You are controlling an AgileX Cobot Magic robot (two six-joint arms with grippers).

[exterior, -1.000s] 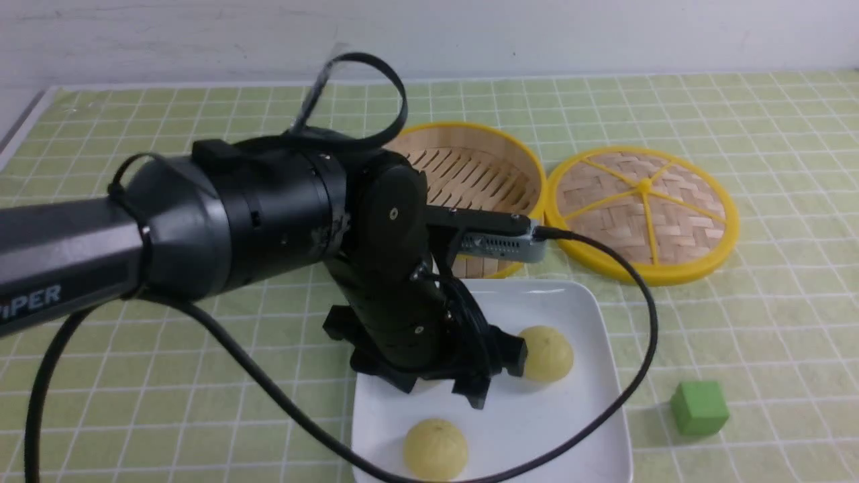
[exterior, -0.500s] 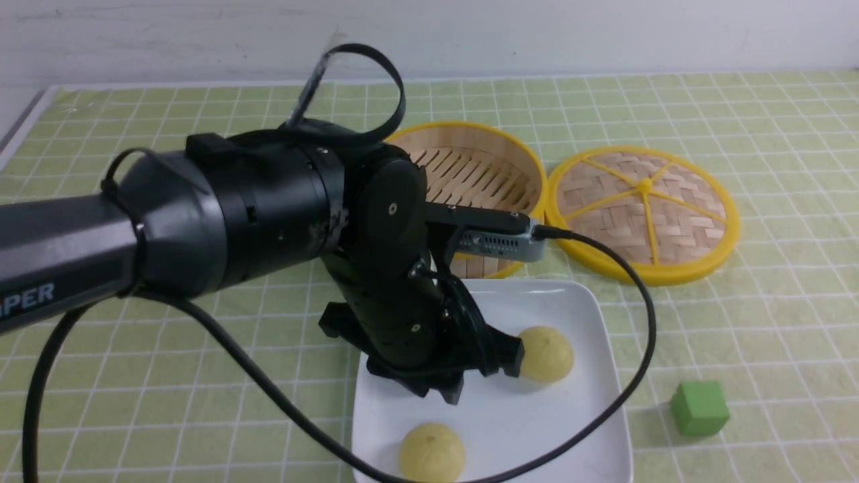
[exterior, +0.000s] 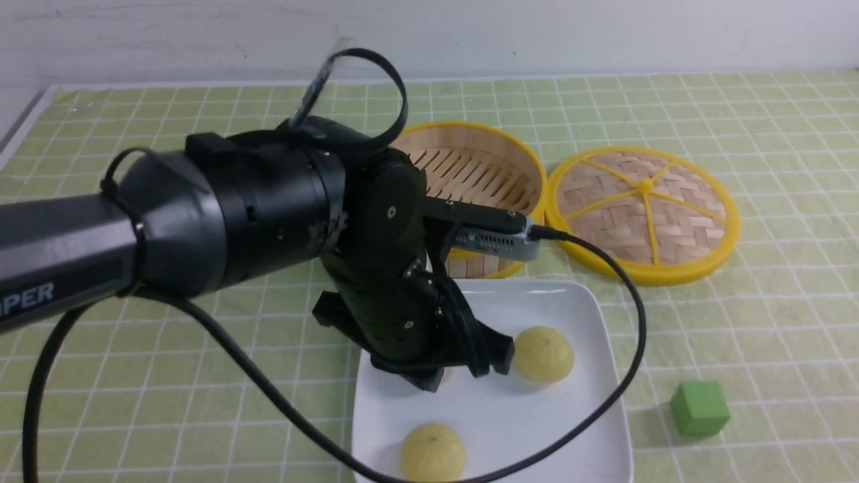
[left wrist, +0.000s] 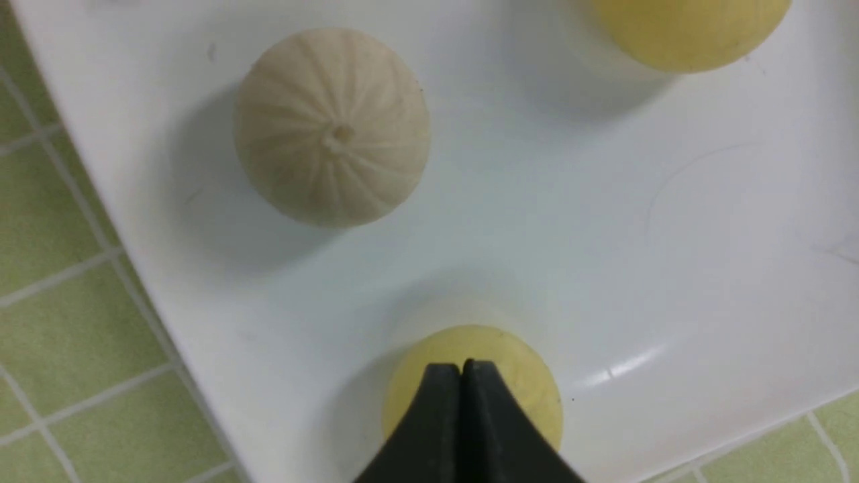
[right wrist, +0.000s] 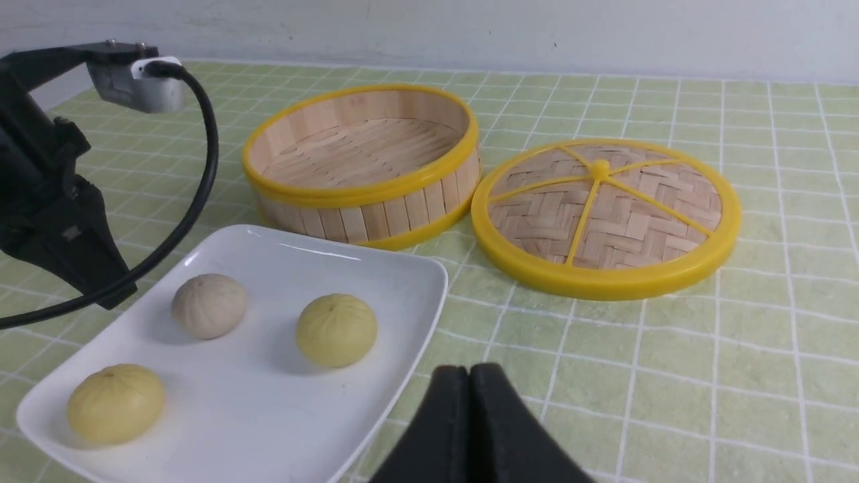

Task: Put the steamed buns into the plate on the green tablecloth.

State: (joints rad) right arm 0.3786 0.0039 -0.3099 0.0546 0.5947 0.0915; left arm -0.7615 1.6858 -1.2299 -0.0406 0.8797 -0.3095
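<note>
The white square plate (exterior: pixel 577 315) lies on the green tablecloth (exterior: pixel 738 335) and holds all three steamed buns. In the front view two pale yellow buns show (exterior: pixel 543 353) (exterior: pixel 433 453); the greyish one is hidden behind my left arm. The left wrist view shows the greyish bun (left wrist: pixel 332 127) and two yellow ones (left wrist: pixel 684 30) (left wrist: pixel 520 386). My left gripper (left wrist: pixel 462 365) (exterior: pixel 433 379) is shut and empty just above the plate. My right gripper (right wrist: pixel 468 369) is shut and empty over the cloth beside the plate (right wrist: pixel 416 282), out of the front view.
An empty bamboo steamer (exterior: pixel 483 174) with a yellow rim stands behind the plate. Its woven lid (exterior: pixel 644 211) lies to the right. A green cube (exterior: pixel 699 408) sits on the cloth right of the plate. My left arm's cable (exterior: pixel 631 362) loops over the plate.
My left gripper has closed and is still over the middle of the plate. The buns stay where they were.
</note>
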